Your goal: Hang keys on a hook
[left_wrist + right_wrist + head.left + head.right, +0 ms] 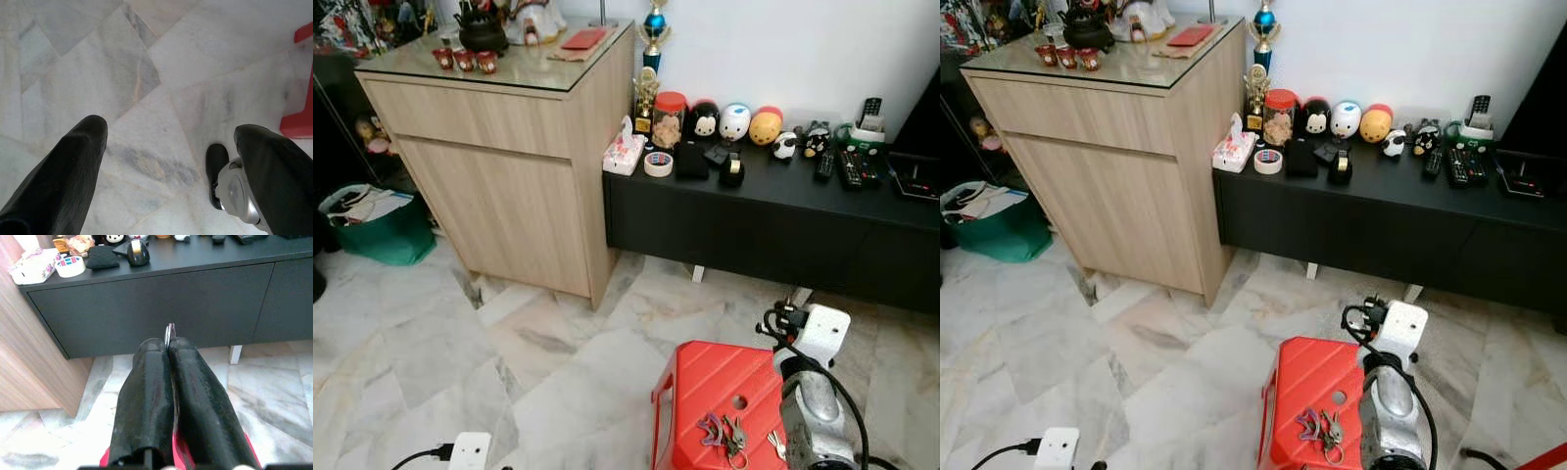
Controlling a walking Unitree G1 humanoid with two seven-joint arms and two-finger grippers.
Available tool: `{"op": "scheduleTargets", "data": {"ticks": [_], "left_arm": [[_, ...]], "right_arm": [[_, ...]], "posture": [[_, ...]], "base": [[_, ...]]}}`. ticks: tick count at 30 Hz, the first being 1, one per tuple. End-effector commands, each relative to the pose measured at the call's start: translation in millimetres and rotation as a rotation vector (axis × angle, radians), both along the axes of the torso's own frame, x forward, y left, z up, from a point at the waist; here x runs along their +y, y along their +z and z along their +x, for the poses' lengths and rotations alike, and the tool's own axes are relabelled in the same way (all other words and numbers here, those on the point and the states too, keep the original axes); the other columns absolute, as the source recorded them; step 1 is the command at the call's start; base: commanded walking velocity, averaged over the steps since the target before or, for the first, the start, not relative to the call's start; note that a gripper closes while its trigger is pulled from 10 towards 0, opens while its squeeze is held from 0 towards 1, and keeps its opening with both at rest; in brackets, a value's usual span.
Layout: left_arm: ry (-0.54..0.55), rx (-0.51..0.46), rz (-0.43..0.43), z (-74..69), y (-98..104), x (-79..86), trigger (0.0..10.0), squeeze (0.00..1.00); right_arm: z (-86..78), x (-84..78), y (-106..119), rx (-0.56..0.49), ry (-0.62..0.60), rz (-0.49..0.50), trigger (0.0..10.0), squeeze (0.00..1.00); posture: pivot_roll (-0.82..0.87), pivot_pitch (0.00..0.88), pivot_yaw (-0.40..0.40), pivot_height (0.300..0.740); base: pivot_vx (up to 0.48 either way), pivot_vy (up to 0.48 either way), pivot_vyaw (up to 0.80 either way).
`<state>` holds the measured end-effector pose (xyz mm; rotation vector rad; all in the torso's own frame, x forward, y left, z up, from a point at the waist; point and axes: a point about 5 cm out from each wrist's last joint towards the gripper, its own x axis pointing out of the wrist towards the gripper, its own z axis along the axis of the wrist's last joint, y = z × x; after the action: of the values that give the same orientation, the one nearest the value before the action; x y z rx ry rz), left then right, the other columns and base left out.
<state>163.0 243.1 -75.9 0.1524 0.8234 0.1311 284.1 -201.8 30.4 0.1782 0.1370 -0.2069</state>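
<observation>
Right gripper [168, 345] pinched shut on keys [729, 436], dangling over the red stool [705, 387], no hook in sight yet.

A red stool [715, 392] stands on the marble floor [460, 343], with keys [724, 431] lying on top.

Silver arm, black fingers

Right arm [815, 411]: silver metal, white block, black cable; each tool [168, 345] has matte black fingers.

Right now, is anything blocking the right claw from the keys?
Nothing visible: the keys lie uncovered on the red stool, beside the right arm; the right claw is shut above the stool.
</observation>
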Motion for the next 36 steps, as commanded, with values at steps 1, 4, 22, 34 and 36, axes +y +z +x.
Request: {"op": "scheduleTargets", "data": {"ticks": [1, 4, 22, 34, 36], "left_arm": [[0.003, 0.042, 0.001, -9.2, -3.7, 3.7, 10.0, 0.00], [0.007, 0.045, -0.002, -9.3, -3.8, 4.0, 10.0, 0.00], [0.054, 0.067, -0.021, -15.9, -7.5, 2.7, 10.0, 0.00], [0.068, 0.070, -0.031, -17.0, -8.5, 1.2, 10.0, 0.00], [0.070, 0.072, -0.031, -17.7, -8.6, 2.0, 10.0, 0.00]], "right_arm": [[0.6, 1.4, 4.0, -0.022, 0.000, -0.012, 10.0, 0.00], [1.2, -0.4, 4.4, -0.020, -0.008, -0.014, 10.0, 0.00], [7.5, -3.1, 8.8, -0.018, -0.011, -0.029, 10.0, 0.00], [7.4, -9.1, 9.2, -0.012, -0.017, -0.035, 10.0, 0.00], [7.4, -9.2, 9.0, -0.011, -0.018, -0.034, 10.0, 0.00]], "posture": [[-0.02, 0.000, 0.013, 0.740], [-0.02, 0.000, 0.013, 0.740], [0.00, 0.000, -0.019, 0.740], [0.00, 0.000, -0.026, 0.740], [0.00, 0.000, -0.026, 0.740]], "base": [[-0.262, 0.000, 0.00], [-0.266, 0.000, 0.00], [-0.270, 0.000, 0.00], [-0.242, 0.000, 0.00], [0.000, 0.000, 0.00]]}}
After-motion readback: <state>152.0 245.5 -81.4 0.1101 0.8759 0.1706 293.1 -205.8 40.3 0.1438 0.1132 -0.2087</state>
